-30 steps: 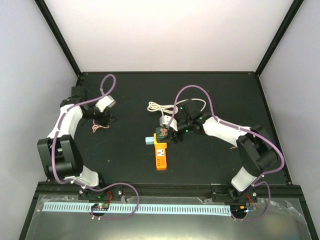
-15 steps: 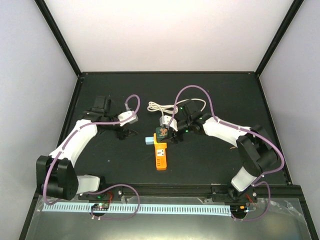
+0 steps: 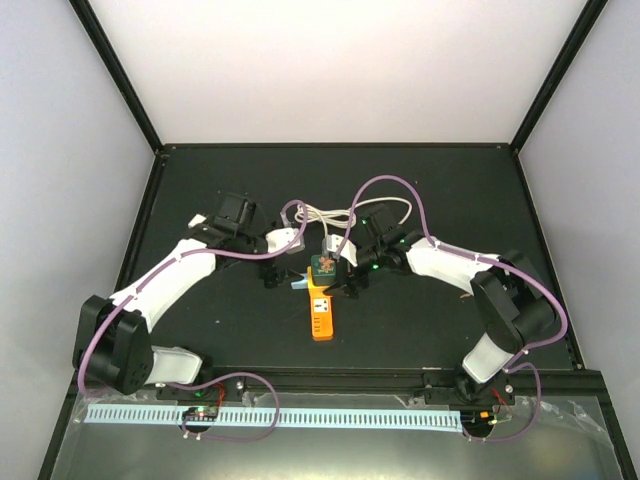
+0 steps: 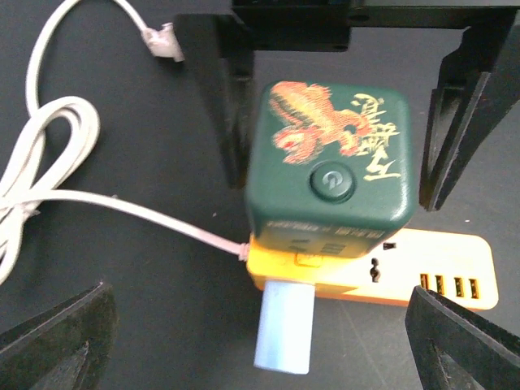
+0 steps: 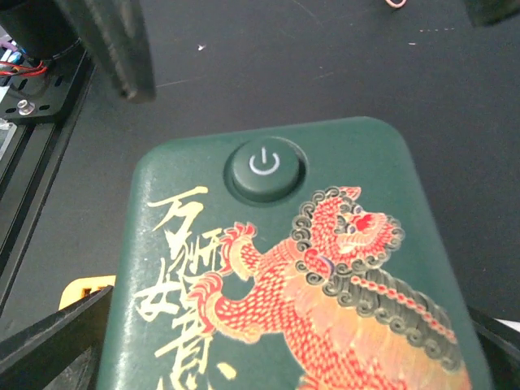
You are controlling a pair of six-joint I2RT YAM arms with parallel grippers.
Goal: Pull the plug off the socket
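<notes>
Now, left gripper (image 4: pixel 258 309): jaws wide apart and levelled at the small, pale bluish-white plug (image 4: pixel 284 325) where it juts from the side of the rectangular orange plastic socket (image 4: pixel 443 280). It looks lined up to close on that block and draw it straight out.
Right gripper (image 4: pixel 331 191): its black fingers (image 4: pixel 231 122) stand on either side of a dark green cube (image 4: pixel 329 154) printed with a red-gold lion and a round power button. They sit close along its flanks, but whether they press it cannot be told. The likely purpose is to brace the assembly while the other arm pulls.
Cube: it is seated on one end of the socket, so a hold on it would pin the strip beneath.
Plug: in the socket's side face, pointing toward the left arm, and not yet out.
Socket: lies flat near the table's middle, between the two arms, with its free end toward their bases.
Cord: a thin cream-white cord (image 4: pixel 122 207) meets the socket's corner just beside the plug and trails off in loose loops. It is slack, so it should offer little resistance.
Surface: a matte black tabletop (image 3: pixel 430 190), flat.
Room: pale walls (image 3: pixel 340 70) framed by black posts (image 3: pixel 120 75) close in the table on three sides.
</notes>
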